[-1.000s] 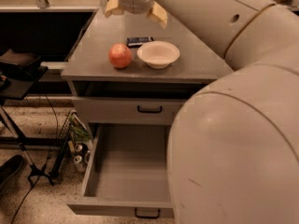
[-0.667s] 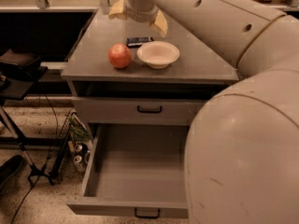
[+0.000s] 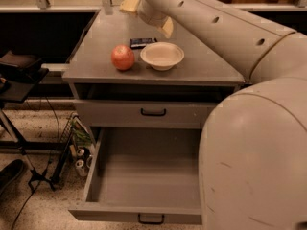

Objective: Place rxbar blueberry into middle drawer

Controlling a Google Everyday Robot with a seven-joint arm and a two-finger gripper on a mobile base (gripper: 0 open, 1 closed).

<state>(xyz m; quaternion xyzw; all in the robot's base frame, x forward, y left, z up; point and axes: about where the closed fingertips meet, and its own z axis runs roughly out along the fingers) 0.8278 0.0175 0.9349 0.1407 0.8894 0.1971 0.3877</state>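
Observation:
The rxbar blueberry (image 3: 143,42), a small dark flat bar, lies on the cabinet top just behind the white bowl (image 3: 162,55). My gripper (image 3: 148,17) hangs just above and behind the bar, open, its two pale fingers (image 3: 129,6) spread wide with nothing between them. The middle drawer (image 3: 144,176) is pulled fully out below, and its deep grey tray is bare. Its black handle (image 3: 151,218) shows at the front edge.
A red-orange round fruit (image 3: 123,57) sits left of the bowl. The upper drawer front (image 3: 115,114) stands slightly out. My large arm (image 3: 259,143) covers the right side of the view. A dark stand (image 3: 19,75), cables and cans (image 3: 79,159) are on the floor at left.
The gripper has shifted slightly right and down towards the bar. The arm has swung so that less of it fills the right side. The objects have not moved.

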